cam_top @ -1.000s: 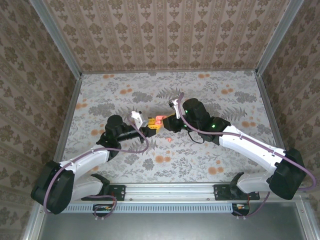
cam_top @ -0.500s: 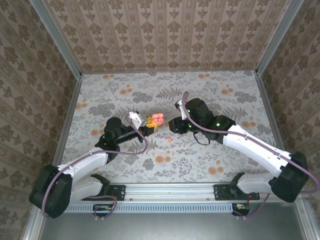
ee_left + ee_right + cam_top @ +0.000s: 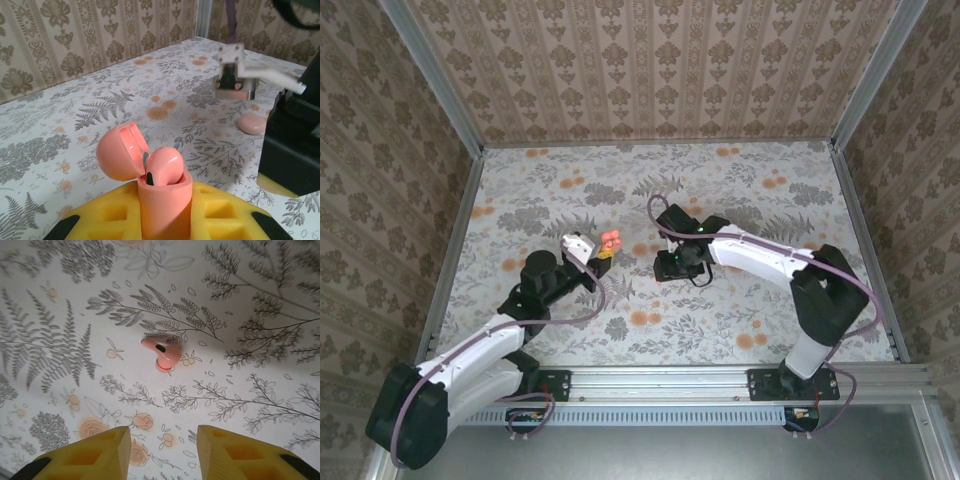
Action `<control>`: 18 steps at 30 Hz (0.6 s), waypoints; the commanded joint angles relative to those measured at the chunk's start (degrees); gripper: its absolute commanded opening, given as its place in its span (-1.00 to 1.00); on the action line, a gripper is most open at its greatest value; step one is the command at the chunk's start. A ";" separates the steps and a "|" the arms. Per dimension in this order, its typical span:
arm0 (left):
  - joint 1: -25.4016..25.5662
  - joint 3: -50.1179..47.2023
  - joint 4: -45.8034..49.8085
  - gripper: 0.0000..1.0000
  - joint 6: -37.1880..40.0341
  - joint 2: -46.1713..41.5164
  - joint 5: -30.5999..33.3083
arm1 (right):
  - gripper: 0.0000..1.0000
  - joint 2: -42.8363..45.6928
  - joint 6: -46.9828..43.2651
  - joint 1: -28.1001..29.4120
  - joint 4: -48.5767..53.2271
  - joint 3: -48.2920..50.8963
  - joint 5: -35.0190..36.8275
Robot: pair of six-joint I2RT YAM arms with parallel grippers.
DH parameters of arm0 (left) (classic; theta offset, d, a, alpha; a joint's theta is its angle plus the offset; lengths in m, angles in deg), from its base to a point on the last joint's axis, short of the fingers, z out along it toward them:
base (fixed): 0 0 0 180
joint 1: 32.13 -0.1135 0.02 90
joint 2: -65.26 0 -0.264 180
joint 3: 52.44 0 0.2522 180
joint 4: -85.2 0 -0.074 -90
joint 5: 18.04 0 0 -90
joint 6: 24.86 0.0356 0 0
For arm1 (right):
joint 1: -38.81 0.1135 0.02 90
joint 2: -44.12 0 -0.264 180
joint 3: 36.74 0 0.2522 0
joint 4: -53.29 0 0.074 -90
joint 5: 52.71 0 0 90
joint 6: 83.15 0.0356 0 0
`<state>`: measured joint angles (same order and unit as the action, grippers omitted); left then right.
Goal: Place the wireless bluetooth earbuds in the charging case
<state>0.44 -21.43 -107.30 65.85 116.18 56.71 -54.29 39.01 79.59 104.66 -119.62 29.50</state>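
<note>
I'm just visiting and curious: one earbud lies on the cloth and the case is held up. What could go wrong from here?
1. The earbud on the cloth is tiny and rounded. The right fingers, open over it, might nudge it away or pinch it askew.
2. The other earbud sticks up out of the open case held by the left fingers. A jolt may tip it out.

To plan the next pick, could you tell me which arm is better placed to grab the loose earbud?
Right. The right gripper hangs open just above the earbud on the cloth; the left gripper is shut on the case.
</note>
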 commanded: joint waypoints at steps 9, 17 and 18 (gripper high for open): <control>-0.98 -1.36 3.32 -0.85 0.25 -4.77 2.54 | -0.20 -9.59 -0.43 0.53 2.41 -6.02 -3.27; -1.20 -1.48 3.40 -0.85 0.30 -4.87 2.33 | -0.21 -12.33 -0.45 0.38 0.89 -6.70 -4.89; -1.20 -1.49 3.41 -0.85 0.26 -4.98 2.33 | -0.21 -12.64 -0.55 0.44 0.76 -6.78 -4.79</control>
<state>-0.37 -22.23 -103.50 65.85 112.22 58.74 -65.16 38.73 79.76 104.74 -124.82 26.02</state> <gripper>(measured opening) 0.192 0.395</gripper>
